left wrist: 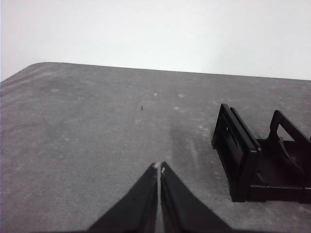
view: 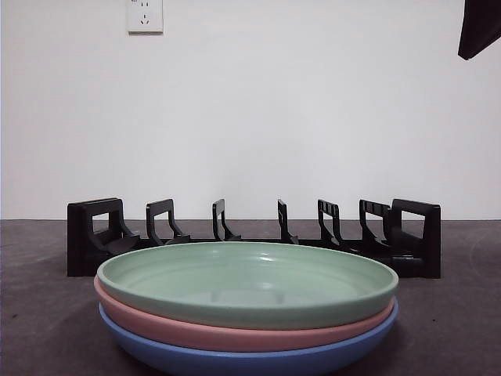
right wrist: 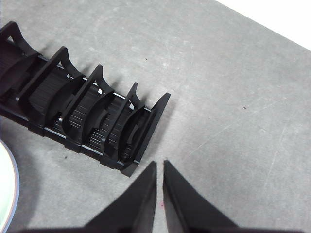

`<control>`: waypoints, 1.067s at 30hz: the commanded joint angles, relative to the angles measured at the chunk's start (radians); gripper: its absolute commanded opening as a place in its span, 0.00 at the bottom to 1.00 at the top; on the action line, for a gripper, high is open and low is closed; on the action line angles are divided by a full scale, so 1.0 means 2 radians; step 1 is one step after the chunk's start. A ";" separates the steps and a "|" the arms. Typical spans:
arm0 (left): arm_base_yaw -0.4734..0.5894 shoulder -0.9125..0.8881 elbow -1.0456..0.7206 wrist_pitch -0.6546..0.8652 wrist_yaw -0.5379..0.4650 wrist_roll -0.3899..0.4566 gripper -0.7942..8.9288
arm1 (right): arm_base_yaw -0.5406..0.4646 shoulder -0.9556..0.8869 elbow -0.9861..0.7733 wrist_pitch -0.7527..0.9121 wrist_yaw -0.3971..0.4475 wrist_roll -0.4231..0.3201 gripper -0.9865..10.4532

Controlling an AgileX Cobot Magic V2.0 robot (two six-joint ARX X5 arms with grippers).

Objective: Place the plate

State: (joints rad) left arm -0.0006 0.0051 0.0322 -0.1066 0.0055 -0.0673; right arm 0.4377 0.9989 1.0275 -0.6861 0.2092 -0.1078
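Three plates are stacked at the front of the table: a green plate (view: 249, 282) on top, a pink plate (view: 235, 333) under it, a blue plate (view: 250, 359) at the bottom. A black slotted plate rack (view: 254, 235) stands empty behind them. My left gripper (left wrist: 159, 169) is shut and empty above bare table beside one end of the rack (left wrist: 262, 160). My right gripper (right wrist: 159, 165) is shut and empty above the table close to the rack's other end (right wrist: 82, 111). An edge of the plate stack (right wrist: 7, 194) shows in the right wrist view.
A grey table (view: 454, 329) backs onto a white wall with a wall socket (view: 145, 16). A black arm tip (view: 477, 27) hangs at the top right corner of the front view.
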 commanded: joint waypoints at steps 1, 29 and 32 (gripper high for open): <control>0.000 -0.001 -0.010 0.010 0.002 0.001 0.09 | 0.002 0.002 0.004 0.006 0.000 0.000 0.10; 0.000 -0.001 -0.010 0.009 0.002 0.001 0.09 | -0.183 -0.381 -0.397 0.246 -0.027 0.054 0.10; 0.000 -0.001 -0.010 0.009 0.002 0.001 0.09 | -0.202 -0.431 -0.436 0.246 -0.040 0.054 0.10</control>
State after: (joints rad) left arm -0.0006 0.0051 0.0322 -0.1009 0.0059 -0.0669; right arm 0.0357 0.1619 0.1585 -0.2188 0.1394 -0.0193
